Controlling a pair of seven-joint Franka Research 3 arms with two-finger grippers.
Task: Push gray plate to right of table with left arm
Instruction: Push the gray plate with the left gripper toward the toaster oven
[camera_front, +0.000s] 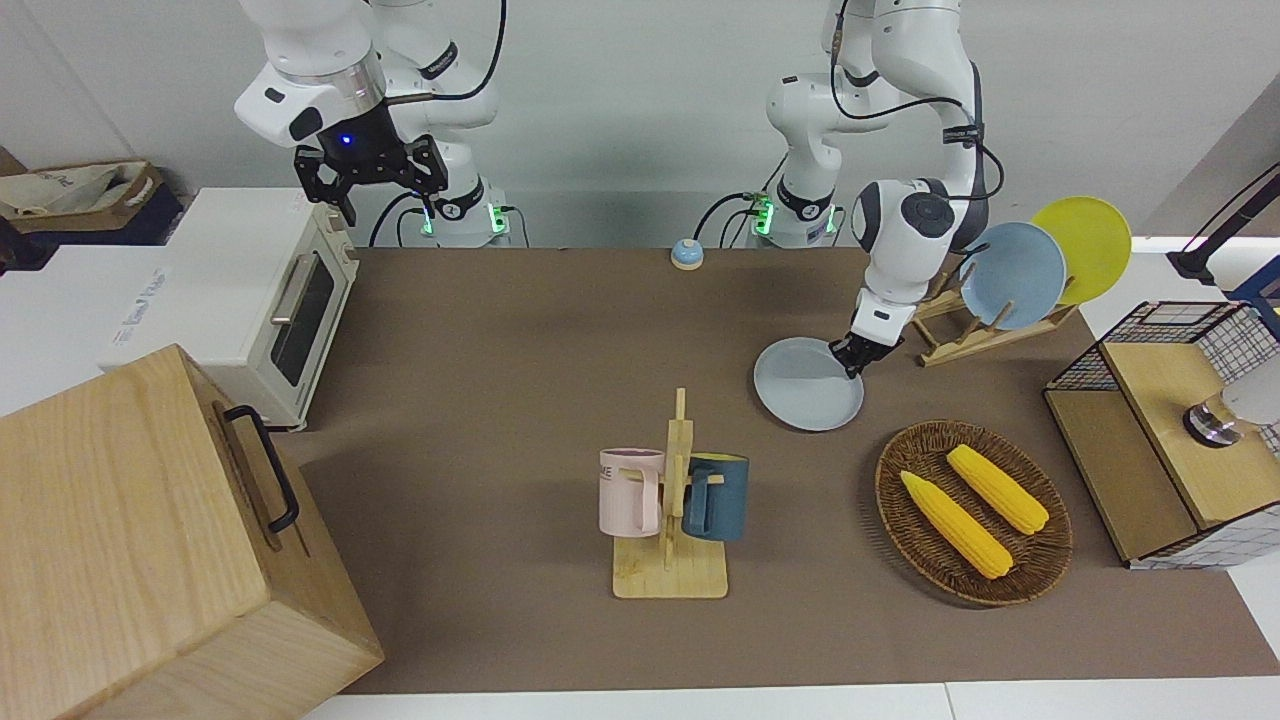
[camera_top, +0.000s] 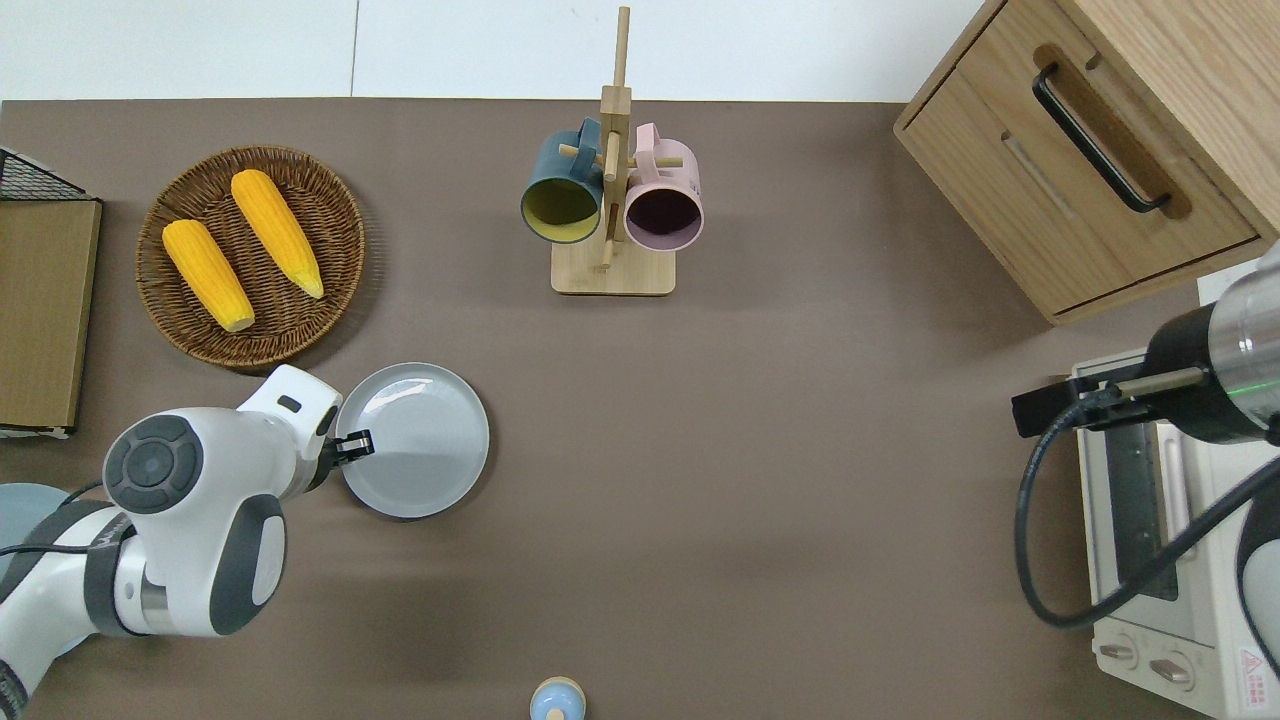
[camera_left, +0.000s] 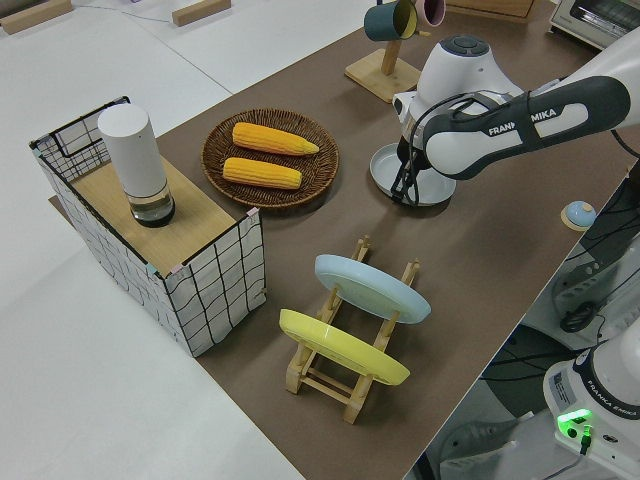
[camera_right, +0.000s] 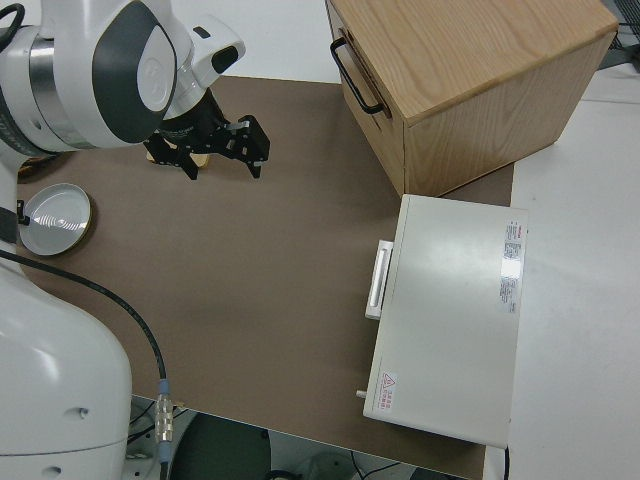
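Observation:
The gray plate (camera_front: 808, 397) lies flat on the brown table (camera_top: 760, 470), nearer to the robots than the corn basket; it also shows in the overhead view (camera_top: 420, 440) and the left side view (camera_left: 432, 186). My left gripper (camera_top: 358, 445) is low at the plate, its fingers shut, tips resting just inside the rim at the left arm's end; it also shows in the front view (camera_front: 853, 362). My right gripper (camera_front: 382, 197) is open and parked.
A wicker basket (camera_top: 345, 240) holds two corn cobs. A mug tree (camera_top: 612, 270) carries a pink and a blue mug. A rack (camera_front: 985, 335) holds blue and yellow plates. A wooden cabinet (camera_top: 1000, 170), a toaster oven (camera_front: 235, 300) and a bell (camera_front: 686, 253) stand around.

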